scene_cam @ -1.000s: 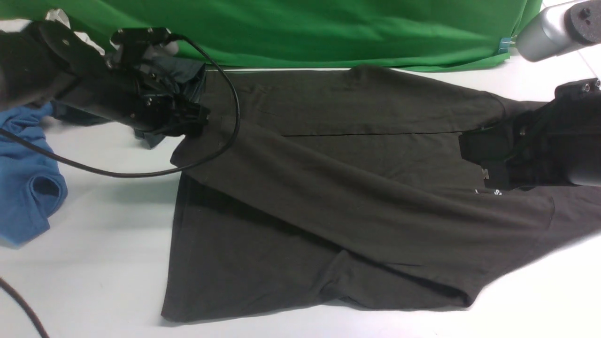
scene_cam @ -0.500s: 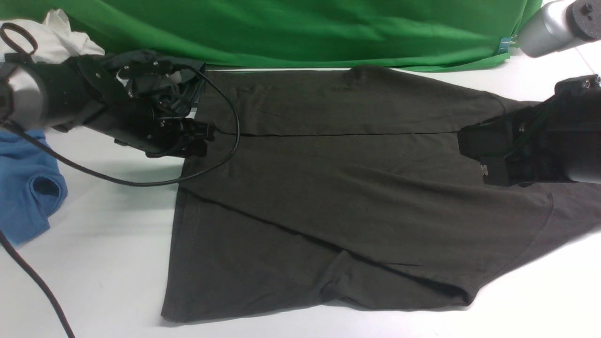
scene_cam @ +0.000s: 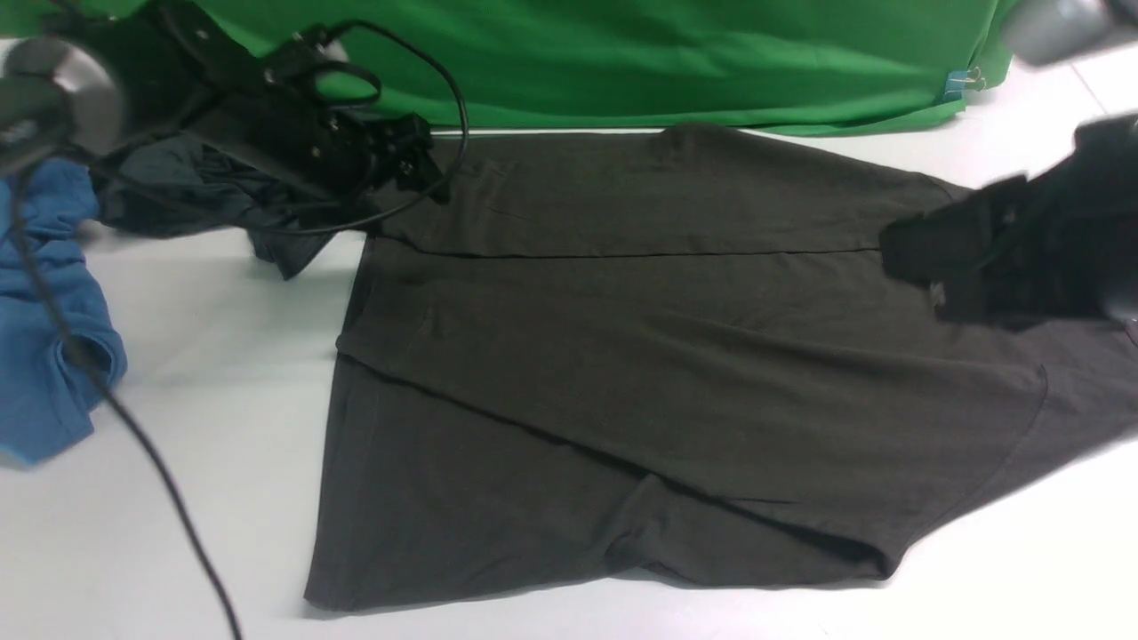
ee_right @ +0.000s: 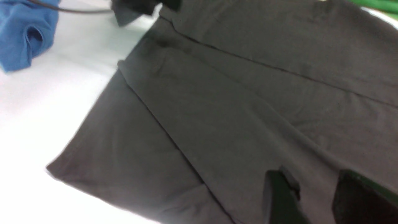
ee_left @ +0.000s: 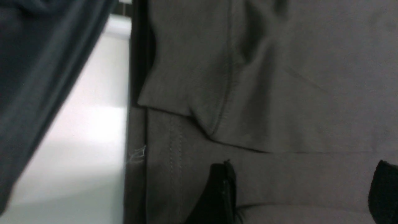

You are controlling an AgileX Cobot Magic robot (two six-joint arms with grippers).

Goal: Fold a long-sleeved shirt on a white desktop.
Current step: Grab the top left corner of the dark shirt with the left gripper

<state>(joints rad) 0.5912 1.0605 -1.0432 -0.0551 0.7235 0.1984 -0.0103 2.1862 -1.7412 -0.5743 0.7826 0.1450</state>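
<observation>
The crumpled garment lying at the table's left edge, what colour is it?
The garment is plain bright blue, with no pattern; the front view shows it best.

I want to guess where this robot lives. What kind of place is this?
Probably a robot lab or test studio, not a home: a green cloth backdrop hangs behind a plain white desktop, with a long-sleeved shirt spread on it.

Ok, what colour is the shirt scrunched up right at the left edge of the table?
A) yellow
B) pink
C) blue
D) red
C: the scrunched shirt lying on the white desktop, left of the long-sleeved shirt, is bright blue.
</observation>
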